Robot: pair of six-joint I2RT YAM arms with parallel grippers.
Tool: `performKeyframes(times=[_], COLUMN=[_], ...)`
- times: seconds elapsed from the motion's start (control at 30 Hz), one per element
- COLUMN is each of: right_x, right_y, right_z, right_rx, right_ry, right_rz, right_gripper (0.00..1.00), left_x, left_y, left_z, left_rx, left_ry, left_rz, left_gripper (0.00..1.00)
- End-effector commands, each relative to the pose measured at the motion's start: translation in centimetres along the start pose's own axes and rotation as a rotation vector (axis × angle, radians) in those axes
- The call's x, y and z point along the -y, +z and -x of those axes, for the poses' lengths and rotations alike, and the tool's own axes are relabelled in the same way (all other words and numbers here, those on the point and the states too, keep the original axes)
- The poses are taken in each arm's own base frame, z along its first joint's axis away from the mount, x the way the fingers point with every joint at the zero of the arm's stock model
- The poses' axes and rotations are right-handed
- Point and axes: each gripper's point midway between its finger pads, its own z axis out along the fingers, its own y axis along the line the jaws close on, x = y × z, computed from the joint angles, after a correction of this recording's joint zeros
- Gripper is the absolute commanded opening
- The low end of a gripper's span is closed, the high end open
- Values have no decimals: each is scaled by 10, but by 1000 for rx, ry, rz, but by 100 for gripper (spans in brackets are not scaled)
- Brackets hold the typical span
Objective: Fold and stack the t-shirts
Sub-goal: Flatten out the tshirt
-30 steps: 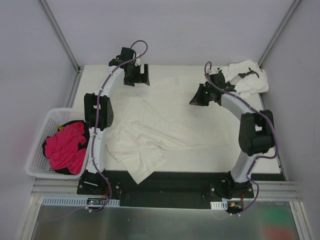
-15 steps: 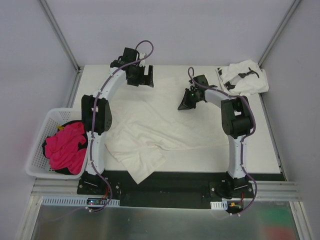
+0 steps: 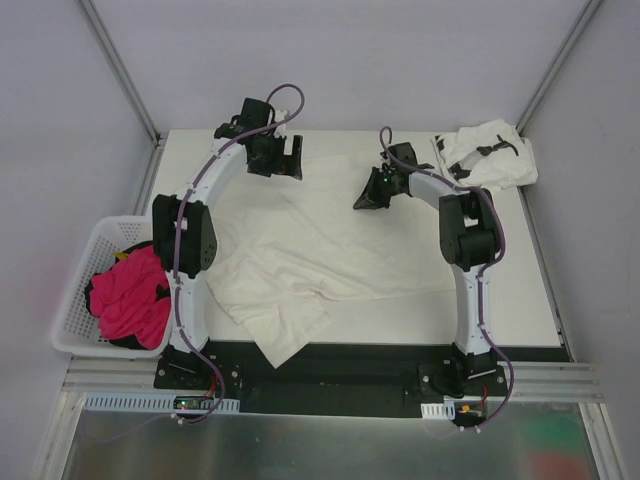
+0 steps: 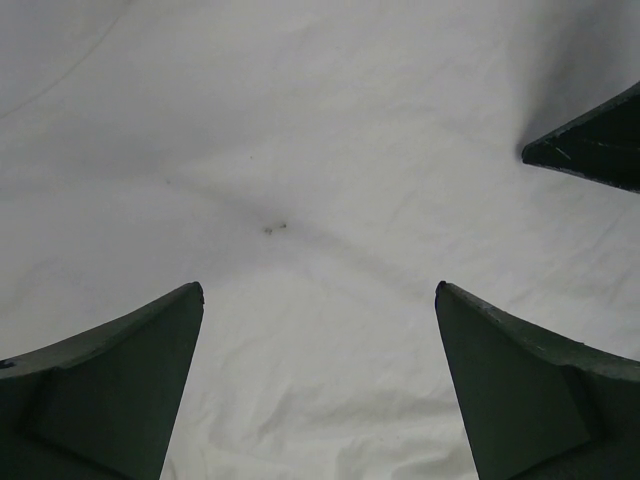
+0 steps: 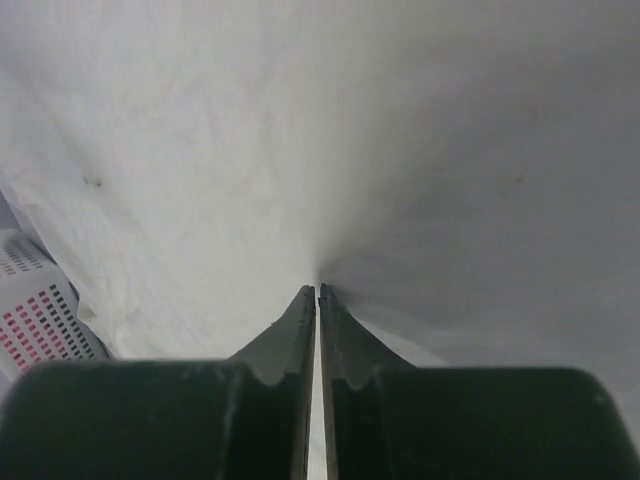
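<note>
Your left gripper (image 4: 318,290) gapes wide, holding nothing, above the cream t-shirt (image 3: 320,250); your right gripper (image 5: 318,290) looks pinched shut over its middle. The shirt lies spread across the tabletop (image 3: 520,300), unfolded. The printed t-shirt (image 3: 490,150) sits loosely folded at the far-right corner, seen only from above. No stack yet.

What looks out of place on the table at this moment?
The cream-white t-shirt lies crumpled, and one corner hangs over the near edge of the table onto the black base plate. The printed t-shirt sits loosely folded in the far right corner.
</note>
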Motion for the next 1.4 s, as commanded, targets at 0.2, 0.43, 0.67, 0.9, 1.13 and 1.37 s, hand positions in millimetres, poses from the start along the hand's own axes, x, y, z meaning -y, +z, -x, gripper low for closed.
performKeyframes(times=[0.2, 0.43, 0.67, 0.9, 1.13, 1.37], right_x=[18, 51, 73, 83, 65, -2], right_y=[-3, -3, -10, -11, -42, -125], right_z=[47, 75, 115, 157, 185, 143], right_rx=[51, 74, 137, 192, 298, 367], right_ry=[154, 269, 328, 427, 282, 14], right_rz=[16, 2, -1, 58, 156, 205], right_gripper=[18, 17, 18, 22, 48, 55], left_x=[12, 8, 7, 9, 15, 24], left_y=[-67, -76, -73, -71, -78, -78], left_z=[28, 34, 36, 31, 30, 33], left_rx=[148, 176, 176, 162, 201, 232], left_ry=[77, 80, 74, 66, 84, 88], left_rz=[33, 53, 46, 33, 7, -44], left_gripper=[99, 99, 99, 99, 99, 99])
